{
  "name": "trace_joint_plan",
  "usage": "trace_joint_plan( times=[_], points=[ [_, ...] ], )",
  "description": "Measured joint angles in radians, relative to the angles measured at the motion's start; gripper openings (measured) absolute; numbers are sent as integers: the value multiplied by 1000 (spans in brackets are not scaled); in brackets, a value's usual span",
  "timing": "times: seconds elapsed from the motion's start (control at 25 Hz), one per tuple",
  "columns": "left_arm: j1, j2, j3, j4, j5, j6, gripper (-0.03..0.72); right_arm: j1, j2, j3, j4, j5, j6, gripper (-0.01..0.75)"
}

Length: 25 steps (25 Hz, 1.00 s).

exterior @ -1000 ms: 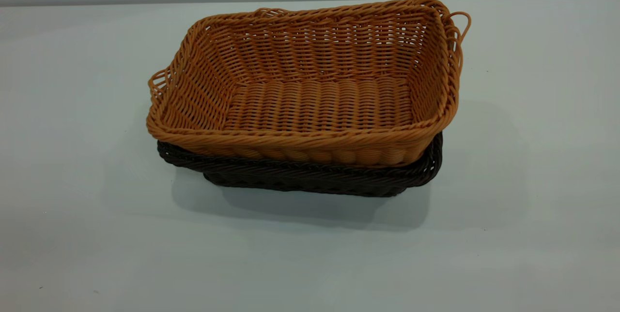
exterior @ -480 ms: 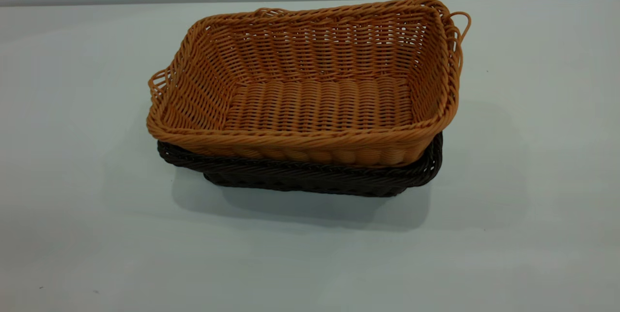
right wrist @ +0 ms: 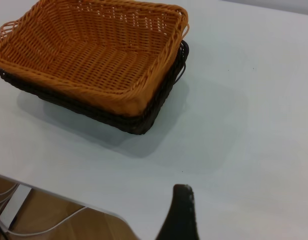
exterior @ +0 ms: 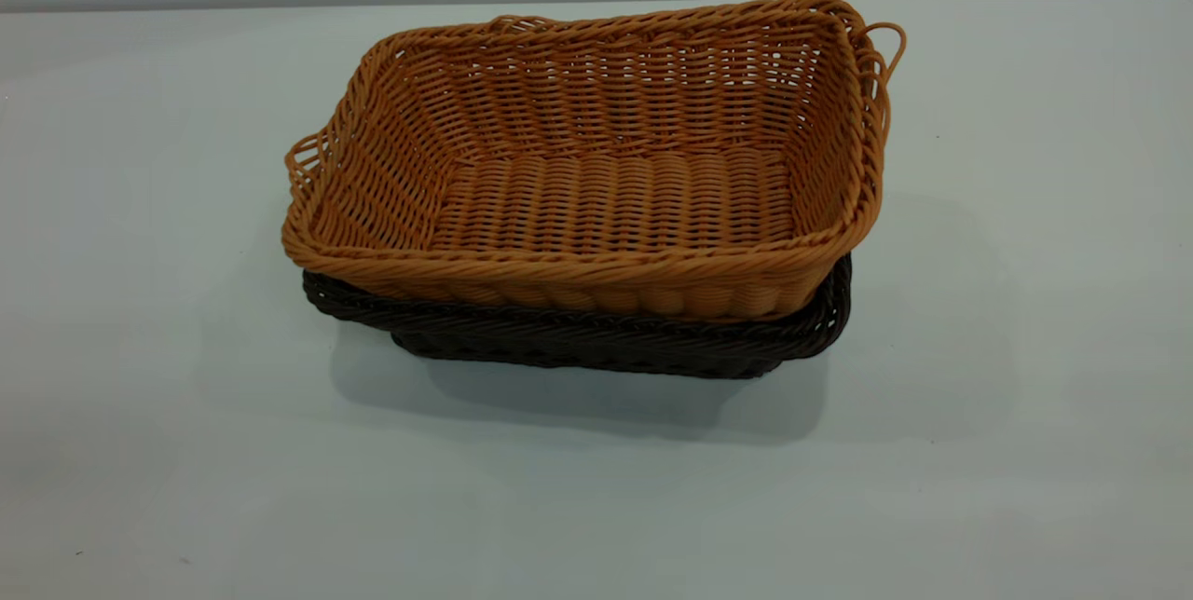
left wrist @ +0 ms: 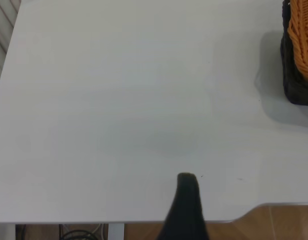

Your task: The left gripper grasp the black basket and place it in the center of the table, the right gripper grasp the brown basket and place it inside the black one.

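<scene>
Exterior view: brown basket [exterior: 596, 171] sits nested inside black basket [exterior: 596, 344] at mid-table [exterior: 1025, 348]. Left gripper [left wrist: 186, 200] and right gripper [right wrist: 179, 210] hang well apart from them; their grip states cannot be told.

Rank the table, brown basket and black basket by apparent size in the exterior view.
1. table, filling the view.
2. brown basket.
3. black basket, mostly hidden beneath it; only rim and wall show, so its true size is unsure.
</scene>
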Motion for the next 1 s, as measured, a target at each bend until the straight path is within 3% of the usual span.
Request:
trace_joint_plan(
  times=[0.52, 0.64, 0.88, 1.0],
  points=[
    [0, 0, 2, 6, 0, -4, 579, -2, 0, 0, 0, 0, 0, 582],
    [0, 0, 2, 6, 0, -5, 579, -63, 0, 0, 2, 0, 0, 582],
    [0, 0, 2, 6, 0, -11, 579, -264, 0, 0, -10, 0, 12, 582],
    [0, 0, 2, 6, 0, -5, 579, -304, 0, 0, -43, 0, 55, 582]
  ],
)
